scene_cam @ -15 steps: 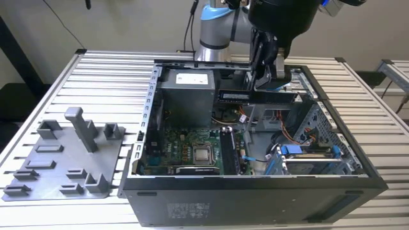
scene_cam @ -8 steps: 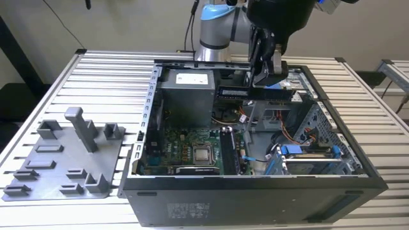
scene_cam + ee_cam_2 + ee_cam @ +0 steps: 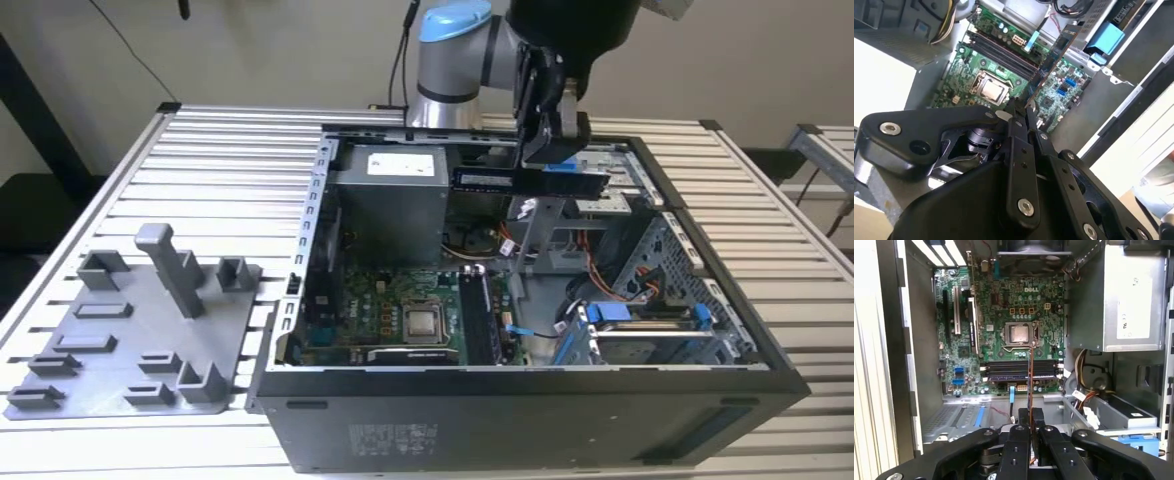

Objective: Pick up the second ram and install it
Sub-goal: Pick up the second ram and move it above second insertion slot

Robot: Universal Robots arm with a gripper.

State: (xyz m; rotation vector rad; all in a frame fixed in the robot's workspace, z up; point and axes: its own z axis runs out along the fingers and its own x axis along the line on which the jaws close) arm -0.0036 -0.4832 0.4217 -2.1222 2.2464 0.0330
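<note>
The second ram (image 3: pixel 491 179) is clamped in my end effector (image 3: pixel 550 162), whose fingers are closed tight on its upper long edge near mid-length. I hold it level, in the air above the open computer case (image 3: pixel 534 420), over the part of the case farthest from the exterior camera and touching nothing inside. In both wrist views the stick runs out from between my fingertips as a thin dark strip: it is almost edge-on in the first wrist view (image 3: pixel 1030 375) below my end effector (image 3: pixel 1030 415), and slanted with one face showing in the second wrist view (image 3: pixel 1054 55) beyond my end effector (image 3: pixel 1019 107). Beneath it, on the floor of the case, lies the green board (image 3: pixel 387 310) with its square silver processor (image 3: pixel 1019 333) near the middle. The long black memory slots (image 3: pixel 1021 370) sit just beside that processor, and the stick I carry lies crosswise to them, well above them. Against the far wall of the case stands the grey power supply box (image 3: pixel 387 190), and the drive bay with blue tabs (image 3: pixel 607 312) fills the case's side toward the exterior view's right. Outside the case, toward the exterior view's left, a grey fixture plate with upright posts (image 3: pixel 134 340) rests on the slatted table (image 3: pixel 227 150).
</note>
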